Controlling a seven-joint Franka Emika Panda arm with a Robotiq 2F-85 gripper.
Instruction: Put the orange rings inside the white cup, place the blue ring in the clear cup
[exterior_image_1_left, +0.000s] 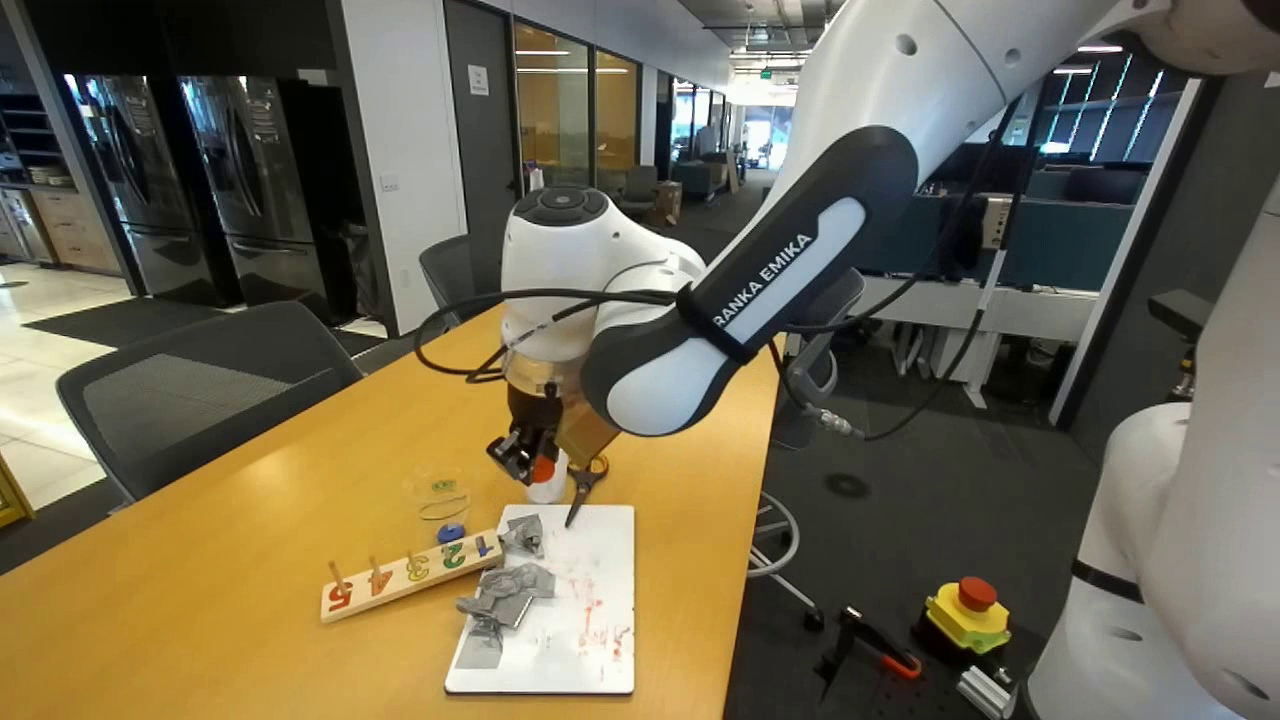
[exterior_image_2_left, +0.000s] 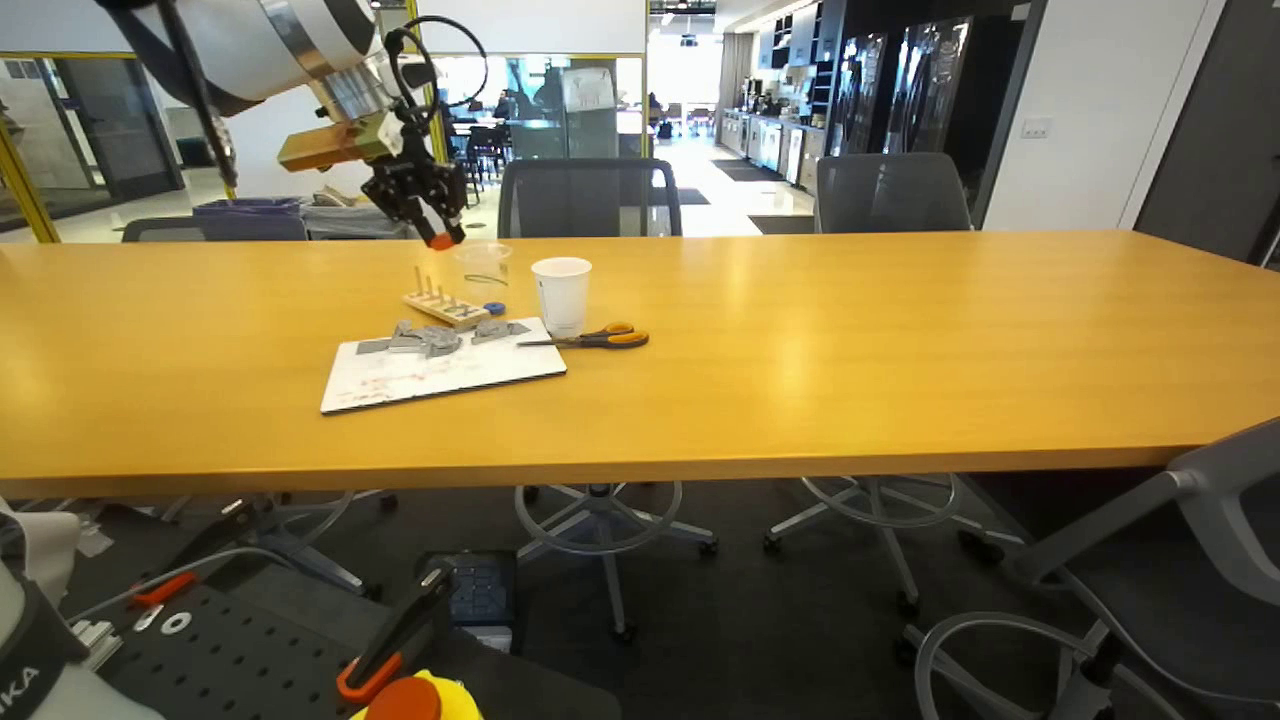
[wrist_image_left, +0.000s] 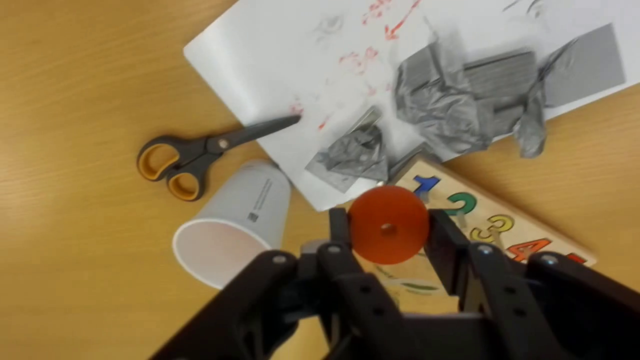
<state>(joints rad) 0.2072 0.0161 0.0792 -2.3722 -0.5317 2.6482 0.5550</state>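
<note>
An orange ring (wrist_image_left: 388, 247), with a small centre hole, is pinched edge to edge between the pads of my gripper (wrist_image_left: 390, 226). In both exterior views the gripper (exterior_image_2_left: 440, 228) hangs above the table with the ring at its fingertips. The white cup (wrist_image_left: 255, 205) stands upright to the left of the ring in the wrist view; its inside looks pinkish and its bottom does not show. In an exterior view the clear cup (exterior_image_2_left: 484, 268) is left of the white cup (exterior_image_2_left: 563, 300). The blue ring (exterior_image_1_left: 450, 533) lies on the table beside the clear cup (exterior_image_1_left: 437, 500).
A wooden number board (exterior_image_1_left: 412, 577) with short upright pegs lies by the blue ring. Crumpled grey tape (wrist_image_left: 450, 107) lies on a white board (exterior_image_1_left: 590, 600). Scissors (wrist_image_left: 207, 150) lie close to the white cup, their tip over the board.
</note>
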